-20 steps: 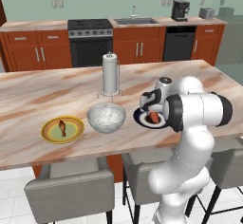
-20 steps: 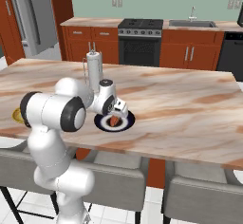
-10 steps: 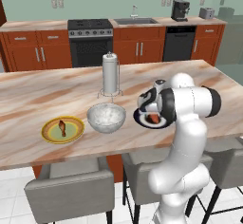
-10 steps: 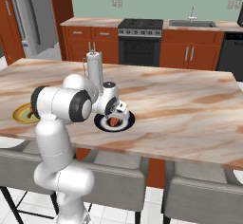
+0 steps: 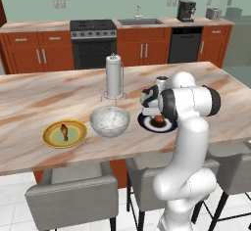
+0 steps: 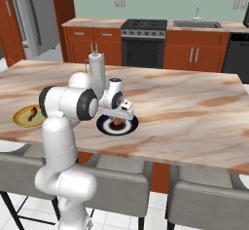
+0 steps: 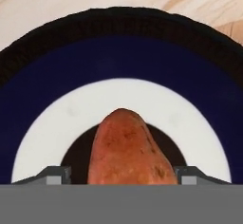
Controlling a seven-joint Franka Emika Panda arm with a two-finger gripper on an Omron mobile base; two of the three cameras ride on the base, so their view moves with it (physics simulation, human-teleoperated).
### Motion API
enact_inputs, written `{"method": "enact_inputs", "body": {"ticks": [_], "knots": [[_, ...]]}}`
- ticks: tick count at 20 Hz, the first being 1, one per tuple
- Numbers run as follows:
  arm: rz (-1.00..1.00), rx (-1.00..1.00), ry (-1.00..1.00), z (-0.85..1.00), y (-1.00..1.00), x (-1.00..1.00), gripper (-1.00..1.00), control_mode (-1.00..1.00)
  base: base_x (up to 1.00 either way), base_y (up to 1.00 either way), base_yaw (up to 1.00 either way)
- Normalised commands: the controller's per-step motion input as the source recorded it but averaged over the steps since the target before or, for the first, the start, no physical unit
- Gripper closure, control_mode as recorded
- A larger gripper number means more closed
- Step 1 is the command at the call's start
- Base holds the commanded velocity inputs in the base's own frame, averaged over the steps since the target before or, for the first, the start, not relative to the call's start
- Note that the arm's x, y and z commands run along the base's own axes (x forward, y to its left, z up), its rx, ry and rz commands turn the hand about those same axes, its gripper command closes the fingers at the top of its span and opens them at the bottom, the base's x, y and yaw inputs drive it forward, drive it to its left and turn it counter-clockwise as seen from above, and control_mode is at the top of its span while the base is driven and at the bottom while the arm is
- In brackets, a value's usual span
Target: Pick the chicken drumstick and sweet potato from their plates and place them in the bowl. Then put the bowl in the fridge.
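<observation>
The orange-red sweet potato (image 7: 128,147) lies on the dark, white-ringed centre of the navy plate (image 7: 47,76), on the island right of the bowl (image 5: 110,121). My gripper (image 7: 123,176) is down over that plate (image 5: 146,125), open, a fingertip (image 7: 57,175) on each side of the sweet potato (image 5: 158,121), close to its flanks. The brown chicken drumstick (image 5: 64,131) lies on the yellow-rimmed plate (image 5: 51,139) at the left. The speckled bowl holds nothing. The grey fridge (image 6: 34,14) stands at the far left of the right base view.
A tall paper-towel holder (image 5: 113,76) stands just behind the bowl. Grey stools (image 5: 73,196) line the island's near edge. Stove, sink and red-brown cabinets run along the back wall.
The hand has sunk lower onto the navy plate, and the jaws have begun to narrow around the sweet potato. Plates, bowl and drumstick have not moved.
</observation>
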Motion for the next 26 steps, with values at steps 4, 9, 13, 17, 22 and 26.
{"method": "enact_inputs", "body": {"ticks": [4,9,13,17,22,26], "knots": [[0.0,0.04,0.15,0.09,0.0,-0.02,1.0,-1.0,0.0,0.0,0.0],[0.0,0.12,0.18,0.24,0.0,-0.12,1.0,-1.0,0.0,0.0,0.0],[0.0,0.18,0.15,0.5,0.02,-0.16,1.0,-1.0,0.0,0.0,0.0],[0.02,0.13,0.02,0.64,0.25,-0.2,1.0,-1.0,0.0,0.0,0.0],[0.01,0.06,-0.04,0.41,0.46,-0.26,1.0,-1.0,0.0,0.0,0.0],[0.0,0.0,-0.03,0.3,0.56,-0.14,1.0,-1.0,0.0,0.0,0.0]]}}
